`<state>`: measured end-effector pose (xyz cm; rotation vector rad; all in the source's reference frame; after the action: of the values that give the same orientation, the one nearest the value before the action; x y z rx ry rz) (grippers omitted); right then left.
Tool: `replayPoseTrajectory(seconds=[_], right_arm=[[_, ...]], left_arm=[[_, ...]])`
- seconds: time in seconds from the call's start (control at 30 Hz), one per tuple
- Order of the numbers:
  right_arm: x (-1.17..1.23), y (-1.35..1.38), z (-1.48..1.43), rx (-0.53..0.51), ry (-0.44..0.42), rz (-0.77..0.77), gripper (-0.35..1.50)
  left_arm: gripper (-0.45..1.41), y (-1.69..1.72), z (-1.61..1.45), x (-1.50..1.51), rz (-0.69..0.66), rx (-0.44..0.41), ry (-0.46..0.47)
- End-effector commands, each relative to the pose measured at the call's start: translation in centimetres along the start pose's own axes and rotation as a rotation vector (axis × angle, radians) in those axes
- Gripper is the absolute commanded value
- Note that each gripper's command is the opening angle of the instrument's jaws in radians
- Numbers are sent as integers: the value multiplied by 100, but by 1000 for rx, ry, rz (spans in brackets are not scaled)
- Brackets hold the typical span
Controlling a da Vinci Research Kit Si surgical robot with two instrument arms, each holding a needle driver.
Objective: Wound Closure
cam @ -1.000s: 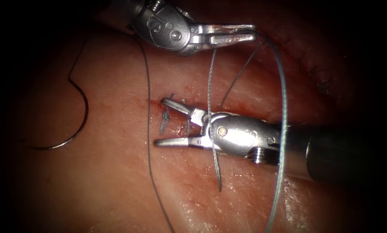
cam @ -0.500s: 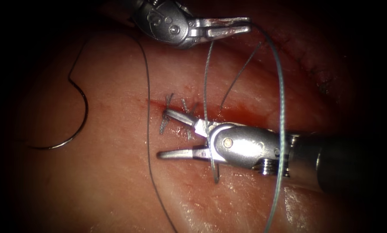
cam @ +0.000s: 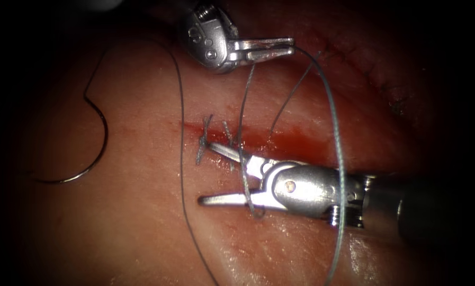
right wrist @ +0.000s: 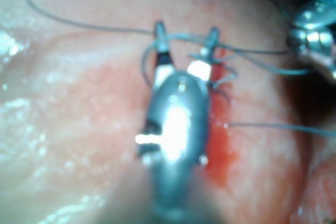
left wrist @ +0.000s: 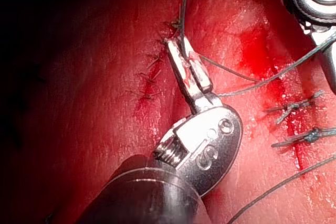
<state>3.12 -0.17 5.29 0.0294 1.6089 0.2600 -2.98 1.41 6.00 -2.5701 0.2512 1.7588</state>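
Note:
My left tool (cam: 292,48) reaches in over the tissue (cam: 142,222) from the far side, its jaws shut on the pale thread (cam: 337,148). That thread arcs right and down across my right tool's shaft. A second strand (cam: 241,132) drops across my right tool (cam: 206,173), whose jaws stand open and hold nothing, just right of the stitches (cam: 203,143) on the cut (cam: 279,140). The curved needle (cam: 98,153) lies free on the tissue left of the cut, held by neither tool. In the left wrist view the shut jaws (left wrist: 172,44) pinch thread. The right wrist view shows the open jaws (right wrist: 186,31).
Dark thread (cam: 181,159) runs from the needle up, over and down the tissue left of the cut. Red fluid (cam: 295,143) pools along the cut. A short cut end (cam: 293,95) stands up from it. More stitches (left wrist: 294,109) show in the left wrist view.
My right tool has moved down and slightly right, jaws still open. My left tool's jaws have swung left with the thread, and the strand across the right jaws has shifted left.

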Motion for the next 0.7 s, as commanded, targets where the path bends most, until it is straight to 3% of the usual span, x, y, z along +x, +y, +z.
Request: replayPoseTrajectory(seconds=[0.03,0.13,0.2,0.43,0.7], right_arm=[[-6,-7,12,4,9,14,106],[-5,-8,14,-9,41,38,105],[-4,-9,14,-26,73,68,93],[-6,-5,11,-56,143,156,90],[-2,5,2,-111,173,219,85]], left_arm=[[-45,3,3,-9,-2,0,1],[-45,4,4,-9,2,5,14],[-45,5,4,-8,7,8,36],[-45,9,2,-3,31,-399,138],[-45,22,-13,5,26,-526,161]])
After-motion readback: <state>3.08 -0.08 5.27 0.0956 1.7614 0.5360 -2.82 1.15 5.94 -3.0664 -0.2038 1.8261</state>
